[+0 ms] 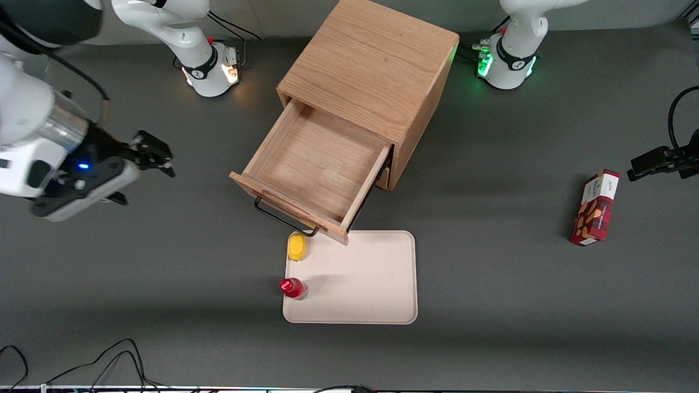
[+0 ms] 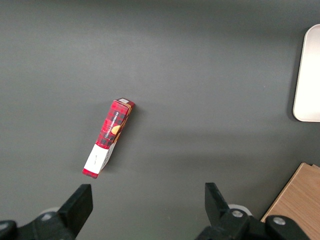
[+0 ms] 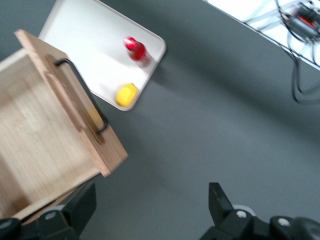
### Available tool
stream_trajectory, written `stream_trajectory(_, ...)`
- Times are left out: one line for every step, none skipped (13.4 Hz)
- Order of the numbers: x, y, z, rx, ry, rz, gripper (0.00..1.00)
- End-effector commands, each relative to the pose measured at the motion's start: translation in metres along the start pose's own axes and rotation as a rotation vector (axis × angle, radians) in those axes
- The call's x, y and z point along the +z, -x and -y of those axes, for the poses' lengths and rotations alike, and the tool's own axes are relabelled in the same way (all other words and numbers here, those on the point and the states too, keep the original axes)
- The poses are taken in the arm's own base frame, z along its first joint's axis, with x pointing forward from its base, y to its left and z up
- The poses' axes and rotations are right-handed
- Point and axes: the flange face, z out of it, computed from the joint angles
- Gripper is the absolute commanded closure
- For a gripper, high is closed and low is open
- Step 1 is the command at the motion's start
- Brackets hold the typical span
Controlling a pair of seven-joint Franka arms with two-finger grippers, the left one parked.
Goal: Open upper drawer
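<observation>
The upper drawer stands pulled well out of the cabinet, its bare wooden floor showing and nothing lying in it. Its front panel, with the black wire handle, overhangs the far edge of the tray. By this the task looks done or nearly so.

The gripper hangs above the table toward the working arm's end, well apart from the drawer. Its fingers stand apart with nothing between them.

What could go wrong now is small but real. The drawer sticks far out, so an arm swinging low past it might strike the front panel and shove it back in, or skew the cabinet on the table. The lemon sits just under the handle on the tray's edge, and the red bottle stands nearer the camera on the same edge; a further pull on the drawer could drag the front over the lemon and knock it off the tray.

By count: one cabinet, one drawer open, with only a sliver of the lower one seen beneath it; one tray, one lemon, one bottle, and one red snack box lying toward the parked arm's end of the table.
</observation>
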Motion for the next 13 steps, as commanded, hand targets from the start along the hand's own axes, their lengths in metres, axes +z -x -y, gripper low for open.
stream_trajectory(-0.013,0.053,-0.026,0.114,-0.054,0.13,0.0)
stream_trajectory(-0.006,0.066,-0.034,0.156,-0.055,0.18,0.0)
stream_trajectory(0.004,0.081,-0.033,0.258,-0.047,0.216,0.0)
stream_trajectory(0.017,0.093,-0.028,0.388,-0.033,0.246,0.0)
stream_trajectory(0.032,0.101,-0.017,0.477,-0.012,0.258,0.0)
stream_trajectory(0.047,0.11,-0.009,0.515,0.009,0.257,0.0)
stream_trajectory(0.058,0.124,-0.004,0.522,0.019,0.232,0.0)
stream_trajectory(0.062,0.138,0.002,0.523,0.028,0.189,0.0)
stream_trajectory(0.061,0.144,0.005,0.519,0.036,0.168,0.0)
stream_trajectory(0.059,0.142,-0.002,0.534,0.042,0.163,0.0)
stream_trajectory(0.055,0.141,-0.014,0.556,0.04,0.156,0.0)
stream_trajectory(0.051,0.147,-0.035,0.596,0.033,0.148,0.0)
stream_trajectory(0.046,0.152,-0.046,0.616,0.026,0.139,0.0)
